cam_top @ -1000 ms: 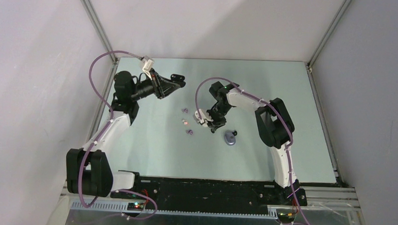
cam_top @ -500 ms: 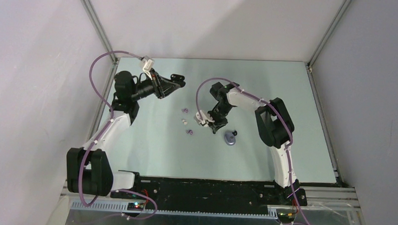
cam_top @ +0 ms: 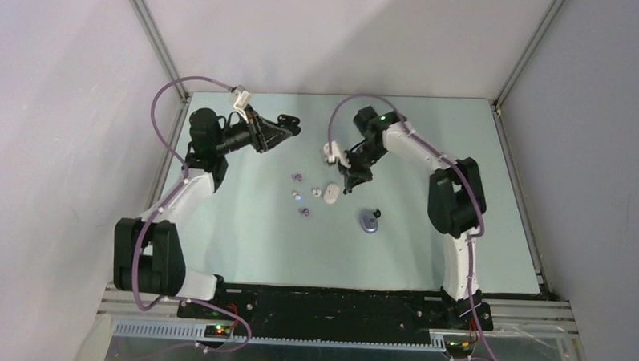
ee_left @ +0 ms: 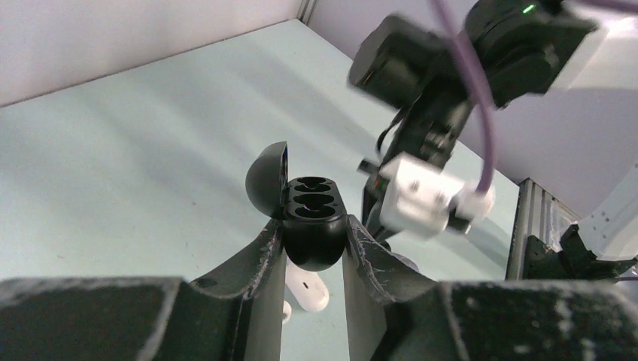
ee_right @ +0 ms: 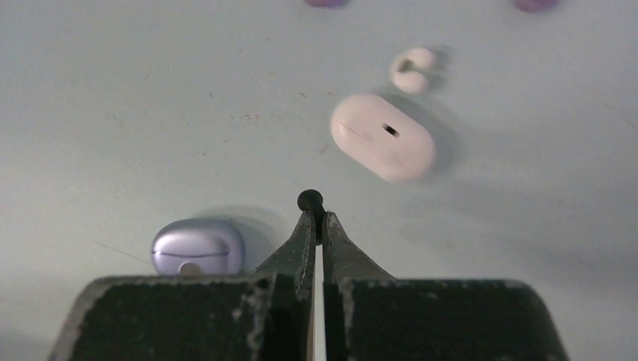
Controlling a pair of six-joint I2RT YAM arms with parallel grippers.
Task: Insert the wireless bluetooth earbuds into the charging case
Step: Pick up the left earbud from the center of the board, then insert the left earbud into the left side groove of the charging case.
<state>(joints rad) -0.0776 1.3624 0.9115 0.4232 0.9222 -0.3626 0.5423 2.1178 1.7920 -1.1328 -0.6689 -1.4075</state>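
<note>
The right gripper (cam_top: 348,188) has lifted toward 12 o'clock, uncovering one white case (cam_top: 330,194). Overhead: two purple buds (cam_top: 296,177), two white buds (cam_top: 296,196), and one black bud (cam_top: 377,212) at 1 o'clock of one lilac case (cam_top: 369,223). Left wrist: the left gripper (ee_left: 313,235) clamps one open black case (ee_left: 308,203). Right wrist: the jaws are clenched on a tiny round black bud (ee_right: 310,200).

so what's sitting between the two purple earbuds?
A white earbud, roughly midway between the far purple earbud and the near purple earbud; top external view shows it.
</note>
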